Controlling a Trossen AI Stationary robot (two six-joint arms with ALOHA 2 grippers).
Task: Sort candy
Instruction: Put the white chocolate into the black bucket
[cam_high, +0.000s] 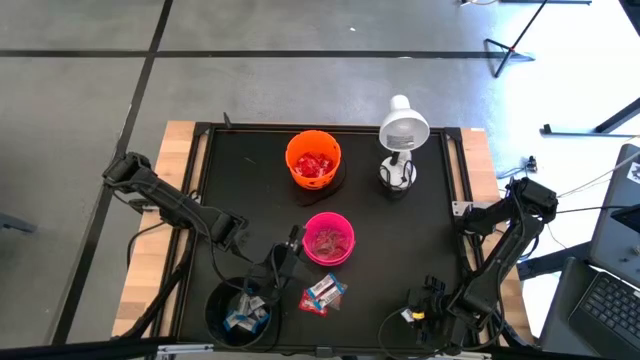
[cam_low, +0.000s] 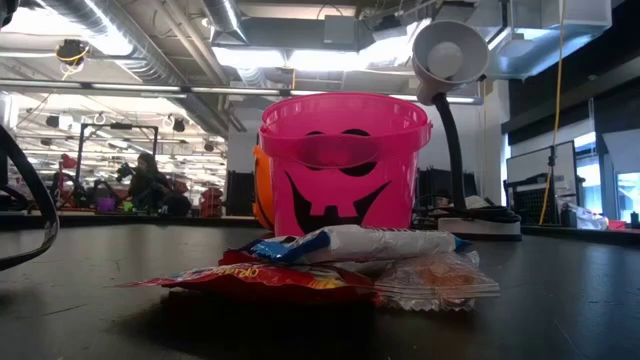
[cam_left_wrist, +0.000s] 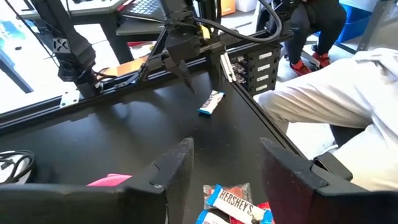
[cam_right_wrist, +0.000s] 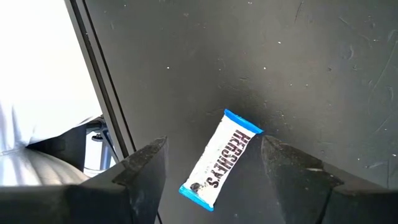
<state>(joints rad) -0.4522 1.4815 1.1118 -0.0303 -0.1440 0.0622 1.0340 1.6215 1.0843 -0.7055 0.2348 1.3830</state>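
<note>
A small pile of candy (cam_high: 322, 293) (cam_low: 330, 265) lies on the black mat near the front, in red, blue-and-white and clear wrappers. My left gripper (cam_high: 290, 250) (cam_left_wrist: 224, 168) hovers open just left of and above the pile, with nothing between its fingers. My right gripper (cam_high: 413, 312) (cam_right_wrist: 214, 149) is open at the near right, pointing steeply down. One blue-and-white candy bar (cam_right_wrist: 221, 158) (cam_left_wrist: 211, 102) lies flat on the mat under it, between the two fingers and apart from both.
An orange bowl (cam_high: 313, 158) holding red candy stands at the far middle. A pink bowl (cam_high: 329, 238) (cam_low: 345, 160) stands mid-table, and a black bowl (cam_high: 240, 312) with blue-and-white candy at the near left. A white lamp (cam_high: 402, 130) stands far right. A person's white trouser leg shows beyond the mat's edge.
</note>
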